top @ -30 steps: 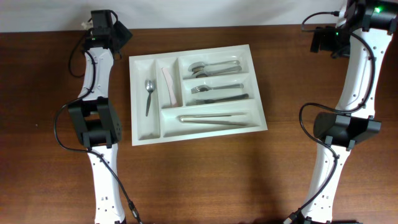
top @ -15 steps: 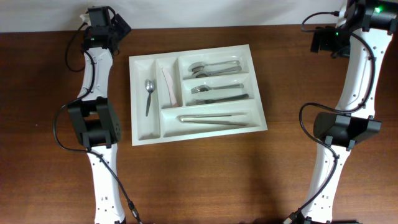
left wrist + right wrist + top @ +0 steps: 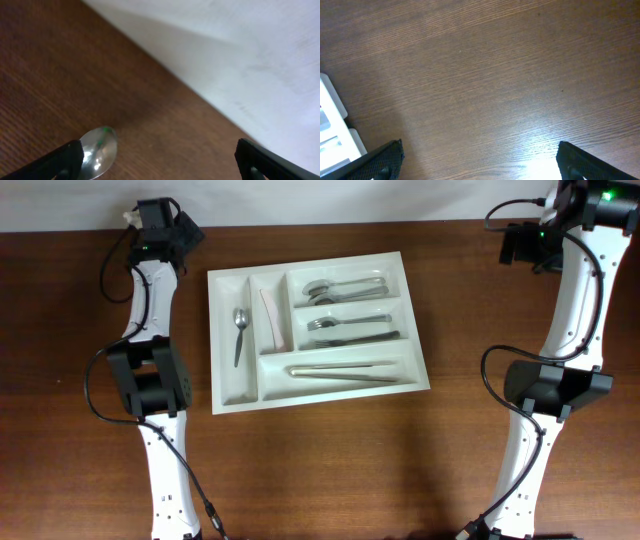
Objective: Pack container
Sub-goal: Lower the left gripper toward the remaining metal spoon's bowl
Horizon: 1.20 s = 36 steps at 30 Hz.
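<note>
The white container (image 3: 232, 388) lies mid-table in the overhead view. It holds a spoon (image 3: 239, 330), a pink utensil (image 3: 271, 318), spoons (image 3: 340, 288), forks (image 3: 345, 328) and long thin pieces (image 3: 345, 371) in separate compartments. My left gripper (image 3: 165, 228) hovers at the far left of the table near the back edge, jaws wide open (image 3: 160, 162). A shiny spoon bowl (image 3: 99, 151) lies on the wood just beside its left finger (image 3: 55, 162). My right gripper (image 3: 522, 245) is at the far right, open (image 3: 480, 162) over bare wood, with a container corner (image 3: 330, 117) at the left of its view.
The white wall (image 3: 240, 55) meets the table's back edge right ahead of the left gripper. Both arm bases stand on the brown table (image 3: 330, 470) at the left and right of the container.
The left gripper's head has swung a little to the left near the back edge. The right arm and the container have not moved.
</note>
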Each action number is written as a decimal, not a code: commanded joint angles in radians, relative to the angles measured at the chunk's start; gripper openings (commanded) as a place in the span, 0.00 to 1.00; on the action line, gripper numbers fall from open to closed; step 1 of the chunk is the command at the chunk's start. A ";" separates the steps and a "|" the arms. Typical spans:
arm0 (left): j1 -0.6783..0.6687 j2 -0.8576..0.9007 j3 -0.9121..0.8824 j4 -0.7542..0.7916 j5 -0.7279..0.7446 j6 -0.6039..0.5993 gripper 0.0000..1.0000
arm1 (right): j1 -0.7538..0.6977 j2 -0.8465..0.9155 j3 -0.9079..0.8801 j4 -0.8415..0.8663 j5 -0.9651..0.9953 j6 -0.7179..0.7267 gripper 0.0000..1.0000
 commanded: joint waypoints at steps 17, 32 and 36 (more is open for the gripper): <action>0.007 0.074 0.010 -0.174 -0.001 0.019 0.89 | -0.001 -0.010 -0.004 -0.006 0.008 -0.010 0.99; 0.008 0.075 0.010 -0.197 -0.060 0.019 0.02 | -0.001 -0.010 -0.004 -0.006 0.008 -0.010 0.99; 0.008 0.075 0.010 -0.216 -0.093 0.019 0.02 | -0.001 -0.010 -0.004 -0.006 0.008 -0.010 0.99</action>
